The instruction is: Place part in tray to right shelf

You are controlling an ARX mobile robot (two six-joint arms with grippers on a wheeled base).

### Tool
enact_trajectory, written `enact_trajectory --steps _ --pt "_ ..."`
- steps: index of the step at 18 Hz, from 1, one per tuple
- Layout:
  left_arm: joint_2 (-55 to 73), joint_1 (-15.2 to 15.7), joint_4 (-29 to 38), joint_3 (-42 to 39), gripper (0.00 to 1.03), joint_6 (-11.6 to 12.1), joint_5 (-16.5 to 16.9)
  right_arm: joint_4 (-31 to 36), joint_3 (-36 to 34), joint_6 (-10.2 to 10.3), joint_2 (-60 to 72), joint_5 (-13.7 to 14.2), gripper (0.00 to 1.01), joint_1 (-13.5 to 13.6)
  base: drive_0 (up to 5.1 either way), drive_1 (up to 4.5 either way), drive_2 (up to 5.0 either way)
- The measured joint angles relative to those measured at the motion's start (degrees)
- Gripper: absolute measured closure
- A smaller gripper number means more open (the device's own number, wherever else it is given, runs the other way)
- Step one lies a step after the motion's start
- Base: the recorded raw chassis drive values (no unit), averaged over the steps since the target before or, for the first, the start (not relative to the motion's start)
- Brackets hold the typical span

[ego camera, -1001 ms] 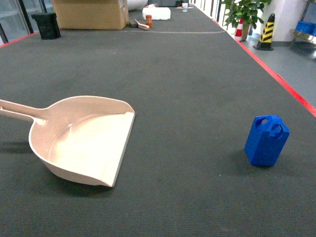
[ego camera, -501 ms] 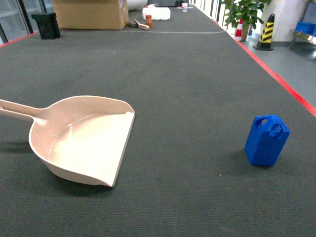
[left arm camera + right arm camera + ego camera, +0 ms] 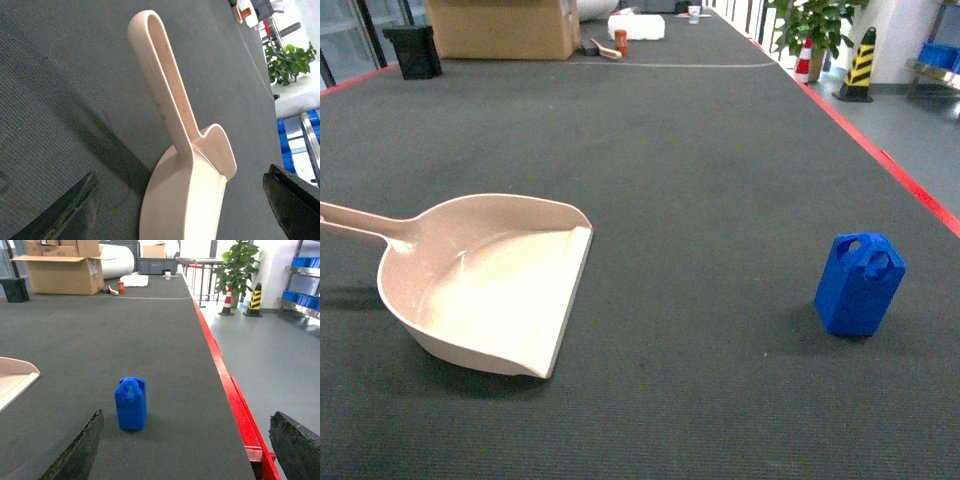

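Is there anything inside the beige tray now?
No. The tray's bowl looks bare in the head view; the blue part stands apart on the dark mat. The mat under the tray is covered, so it cannot be seen.

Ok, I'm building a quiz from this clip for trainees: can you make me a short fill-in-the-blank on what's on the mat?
1. The part stands ____ on the dark mat.
2. The tray holds ____.
3. The part's colour is ____.
4. Both grippers, left and right, have their jaws ____.

Missing words: upright; nothing; blue; open
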Motion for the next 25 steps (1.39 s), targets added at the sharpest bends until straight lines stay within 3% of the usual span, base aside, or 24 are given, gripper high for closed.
enact_trajectory --steps 7,15,17,18,19,22,23,24,25 --pt "13.0 0.5 -0.7 11.8 0.05 -2.2 0.9 0.0 0.0 0.0 0.0 0.0 0.03 0.0 0.0 0.00 0.0" --pt "20.2 0.3 -3.1 22.3 0.05 -2.4 1.3 0.0 0.0 0.0 0.0 0.0 0.03 0.0 0.0 0.00 0.0" --pt "24.5 1.1 1.8 23.8 0.05 -4.9 2.8 0.0 0.0 0.0 0.0 0.0 0.03 0.0 0.0 0.00 0.0" --pt "26.0 1.7 5.8 24.3 0.10 -6.7 4.7 0.0 0.0 0.0 0.0 0.0 0.03 0.0 0.0 0.00 0.0" --pt "27.1 1.9 6.0 26.2 0.23 -8.3 5.4 0.0 0.0 0.0 0.0 0.0 0.03 0.0 0.0 0.00 0.0" --pt "29.5 0.6 7.5 28.2 0.59 -8.6 10.1 0.0 0.0 0.0 0.0 0.0 0.03 0.0 0.0 0.00 0.0" --pt "29.9 0.4 6.6 28.9 0.70 -8.5 10.1 0.0 0.0 0.0 0.0 0.0 0.03 0.0 0.0 0.00 0.0" --pt "29.9 0.2 8.2 28.8 0.82 -9.8 10.6 0.0 0.0 0.0 0.0 0.0 0.03 0.0 0.0 0.00 0.0" --pt "29.5 0.1 11.0 28.5 0.86 -11.5 11.4 0.0 0.0 0.0 0.0 0.0 0.03 0.0 0.0 0.00 0.0"
